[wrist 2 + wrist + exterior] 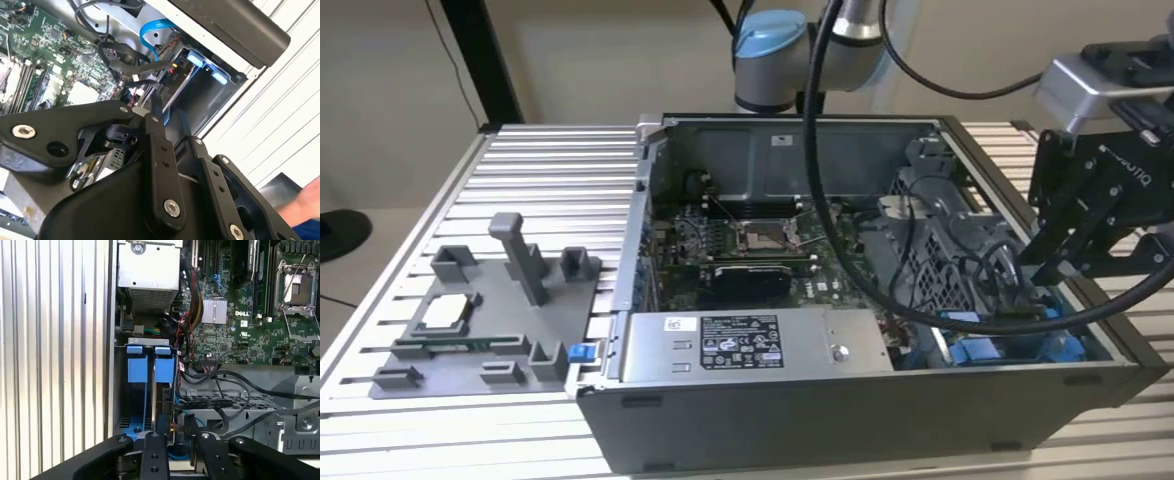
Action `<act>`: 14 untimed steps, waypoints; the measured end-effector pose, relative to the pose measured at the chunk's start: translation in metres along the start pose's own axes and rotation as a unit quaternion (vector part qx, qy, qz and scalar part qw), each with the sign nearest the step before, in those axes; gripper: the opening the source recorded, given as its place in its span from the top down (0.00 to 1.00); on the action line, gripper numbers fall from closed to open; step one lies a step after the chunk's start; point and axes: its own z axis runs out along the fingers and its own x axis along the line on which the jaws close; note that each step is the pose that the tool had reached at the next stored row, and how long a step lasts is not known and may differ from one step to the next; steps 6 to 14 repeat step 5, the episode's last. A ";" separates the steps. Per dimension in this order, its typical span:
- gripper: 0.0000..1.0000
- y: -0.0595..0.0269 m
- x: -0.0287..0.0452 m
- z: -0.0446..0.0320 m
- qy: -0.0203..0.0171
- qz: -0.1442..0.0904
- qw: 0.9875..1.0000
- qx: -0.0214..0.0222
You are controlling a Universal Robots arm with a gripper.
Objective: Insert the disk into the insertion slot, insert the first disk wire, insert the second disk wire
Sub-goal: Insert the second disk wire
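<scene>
The insertion slot (121,405) is a narrow grey bay with blue rails at the case's corner, also visible in the exterior view (1014,350) and the second wrist view (207,97). Two blue plastic tabs (150,369) stand in its mouth; I cannot tell whether the disk's metal body sits behind them. My gripper (180,427) hangs just above the slot's inner edge, seen over the case's right side in the exterior view (1041,270). A black disk wire with a flat connector (202,402) lies on the perforated cage beside it. A blue disk wire (155,27) loops close by.
The grey power-supply box (754,345) lies along the case's front wall. The motherboard (250,315) carries bundled cables. A grey fixture (480,320) stands on the ribbed table at the exterior view's left. A person's hand (305,200) shows beside the case.
</scene>
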 end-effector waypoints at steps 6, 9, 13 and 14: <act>0.00 0.0000 -0.0001 -0.0008 0.000 0.000 1.000 0.000; 0.00 0.0000 -0.0001 -0.0008 0.000 0.000 1.000 0.000; 0.00 0.0000 -0.0001 -0.0008 0.000 0.000 1.000 0.000; 0.00 0.0000 -0.0001 -0.0008 0.000 0.000 1.000 0.000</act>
